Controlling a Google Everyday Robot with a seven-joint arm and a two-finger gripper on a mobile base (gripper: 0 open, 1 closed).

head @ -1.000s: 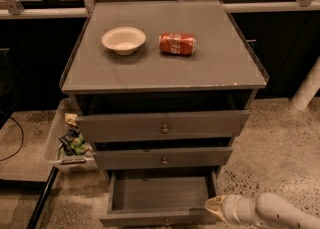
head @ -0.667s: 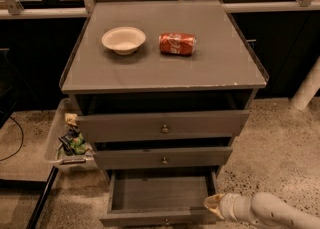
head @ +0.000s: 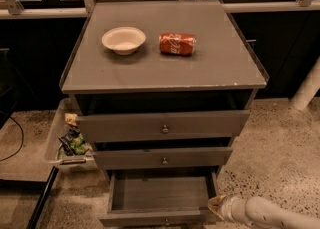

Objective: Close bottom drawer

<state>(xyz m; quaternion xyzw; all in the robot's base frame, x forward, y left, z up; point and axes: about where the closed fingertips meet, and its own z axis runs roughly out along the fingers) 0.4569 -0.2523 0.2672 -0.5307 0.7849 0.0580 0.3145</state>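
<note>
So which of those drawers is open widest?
The bottom drawer, with the end effector at its front corner: pulled out so its floor shows, while the middle drawer and top drawer show only fronts.

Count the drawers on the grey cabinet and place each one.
3. Top drawer just under the cabinet top, middle drawer below it, bottom drawer lowest and pulled out. The gripper sits by the bottom drawer's front right corner. None seem hidden.
</note>
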